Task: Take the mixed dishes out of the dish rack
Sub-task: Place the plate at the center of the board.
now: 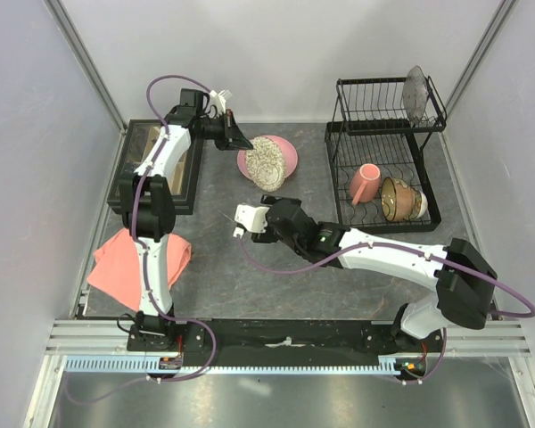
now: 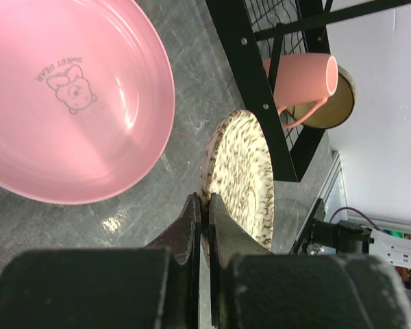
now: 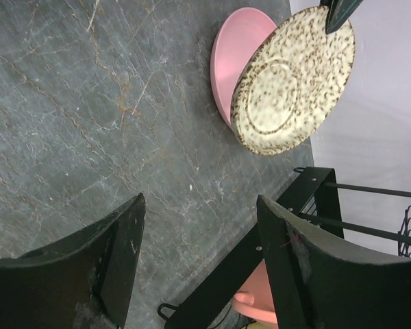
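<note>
Pink everywhere from where I stand. The large pink plate (image 2: 68, 96) is glossy candy pink, with a small mauve bear drawing and lettering printed inside. The speckled plate (image 3: 294, 79) is cream, peppered all over with dark brown flecks. The wire dish rack (image 2: 250, 75) is black. In it there's a salmon-pink mug (image 1: 366, 183) and an amber-brown bowl (image 1: 399, 198), yellowish inside, its pattern too small to make out. Up top sits 1 grey plate (image 1: 416, 94). The table (image 3: 89, 103) is dark grey, marbled with pale and rusty veins. The cloth (image 1: 111, 263) is salmon pink. The left arm (image 1: 156, 267) and right arm (image 1: 383, 254) are white with black joints and purple cables.
</note>
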Tool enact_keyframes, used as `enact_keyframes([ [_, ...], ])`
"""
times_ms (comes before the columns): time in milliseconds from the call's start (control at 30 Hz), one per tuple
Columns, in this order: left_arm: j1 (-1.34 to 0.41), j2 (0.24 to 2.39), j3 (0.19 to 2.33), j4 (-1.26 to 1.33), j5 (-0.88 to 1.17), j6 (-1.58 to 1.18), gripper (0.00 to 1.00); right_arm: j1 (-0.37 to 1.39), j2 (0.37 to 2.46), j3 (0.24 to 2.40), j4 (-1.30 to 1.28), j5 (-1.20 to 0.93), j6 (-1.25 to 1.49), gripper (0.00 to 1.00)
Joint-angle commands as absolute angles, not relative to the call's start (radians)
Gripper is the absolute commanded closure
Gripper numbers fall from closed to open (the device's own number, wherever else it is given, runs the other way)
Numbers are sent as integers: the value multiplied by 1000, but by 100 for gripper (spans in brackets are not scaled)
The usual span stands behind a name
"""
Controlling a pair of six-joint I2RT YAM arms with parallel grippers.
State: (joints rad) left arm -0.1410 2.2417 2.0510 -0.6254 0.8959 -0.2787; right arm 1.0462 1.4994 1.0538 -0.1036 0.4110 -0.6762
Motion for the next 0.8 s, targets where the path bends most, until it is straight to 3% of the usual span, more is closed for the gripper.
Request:
enact_keyframes([
  [0,-126,2261,2125,-535,968,-357,98,1029,1474,1049,-87,394,-653,26],
  [767,-87,2497,2189,-192,827,-635,99,897,1413,1034,-92,365,-626,24],
])
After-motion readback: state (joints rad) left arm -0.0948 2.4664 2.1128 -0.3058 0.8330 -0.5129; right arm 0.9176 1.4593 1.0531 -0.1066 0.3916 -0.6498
